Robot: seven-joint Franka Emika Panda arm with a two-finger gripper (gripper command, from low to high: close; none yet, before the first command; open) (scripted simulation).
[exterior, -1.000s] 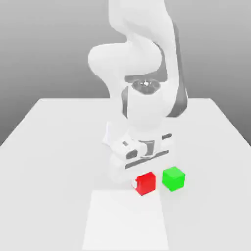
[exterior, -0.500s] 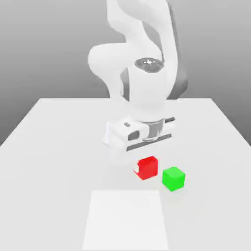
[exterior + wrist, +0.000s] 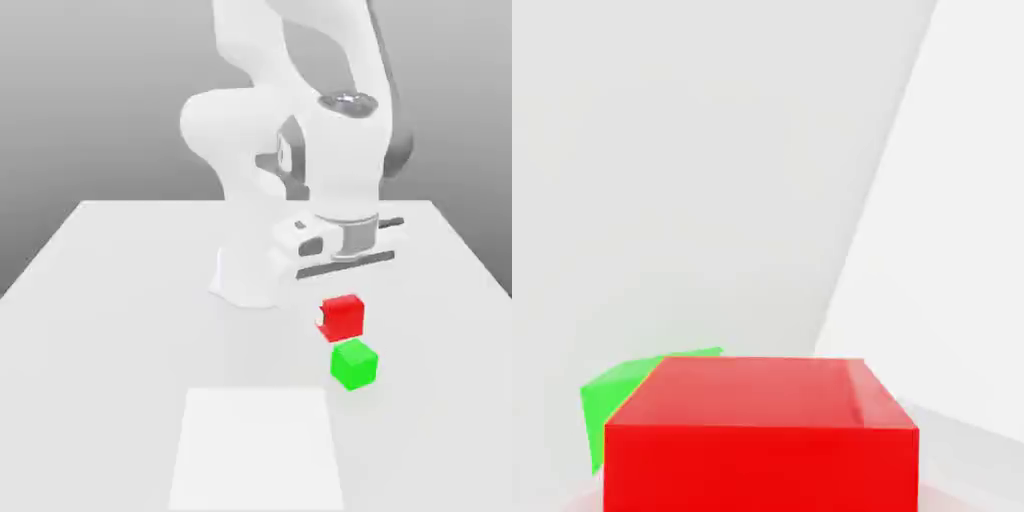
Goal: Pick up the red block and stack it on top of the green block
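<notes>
A white arm (image 3: 300, 150) hangs over a white desk (image 3: 110, 300) with its jaws closed tight on the red block (image 3: 343, 316), which is carried clear of the surface and sits above and just behind the green block (image 3: 354, 364) in the exterior view. The two cubes appear close together there, the red one's lower edge near the green one's top, but whether they touch cannot be told from that angle. The fingers are largely hidden: only a small white tip (image 3: 321, 320) peeks out at the side of the red block toward the exterior view's left, and the other side of the grip is masked by the cube itself. In the hand view, the red block (image 3: 762, 440) is cut off by the frame, and the green block (image 3: 617, 400) shows as a wedge past one of its edges, most of it covered by the red cube. The green block rests on the desk just beyond the far edge of a paler square patch (image 3: 258, 450) on the surface toward the front. The arm's upper reach is cropped by the exterior view, and its base sits behind the hand.
</notes>
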